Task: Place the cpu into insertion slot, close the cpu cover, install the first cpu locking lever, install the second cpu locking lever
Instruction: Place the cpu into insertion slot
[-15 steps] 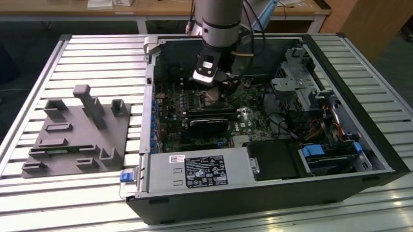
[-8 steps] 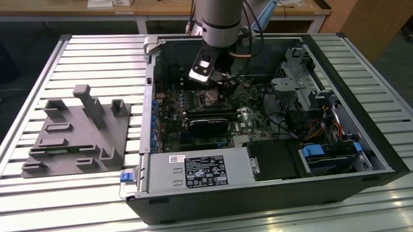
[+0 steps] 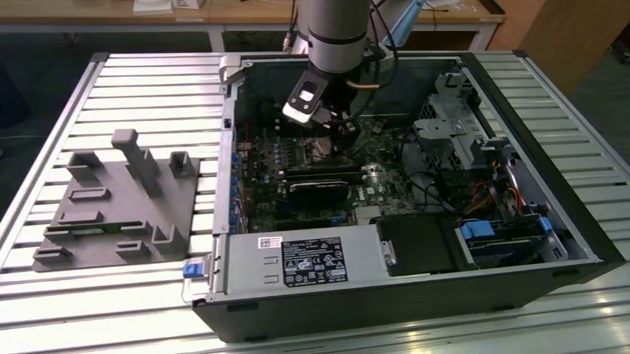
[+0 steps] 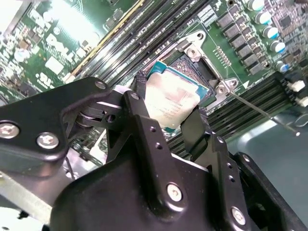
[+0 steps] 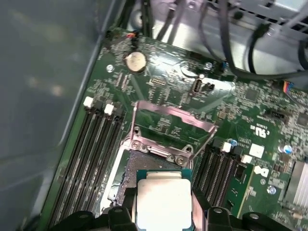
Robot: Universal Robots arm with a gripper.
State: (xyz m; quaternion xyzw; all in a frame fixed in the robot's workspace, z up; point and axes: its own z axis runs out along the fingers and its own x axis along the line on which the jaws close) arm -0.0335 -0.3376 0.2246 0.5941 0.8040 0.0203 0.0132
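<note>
Claw (image 4: 169,102) grips the cpu (image 4: 177,94), a dull grey square edged in green.

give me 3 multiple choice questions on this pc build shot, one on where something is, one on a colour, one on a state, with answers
1. Where is the small flat square cpu with the grey metal face?
A. on the grey fixture outside the case
B. between the fingers of the black gripper, at the square silver-rimmed insertion slot
C. on the black power supply box

2. What colour is the circuit board around the slot?
A. red
B. green
C. white

3. How does the thin silvery cpu cover frame stand?
A. swung open
B. shut over the slot
C. lying outside the case

Answers:
1 B: both wrist views show the fingers clamped on it over the slot.
2 B: the board is green in both wrist views.
3 A: in the first wrist view it stands raised off the slot, with the board seen through its window.
</note>
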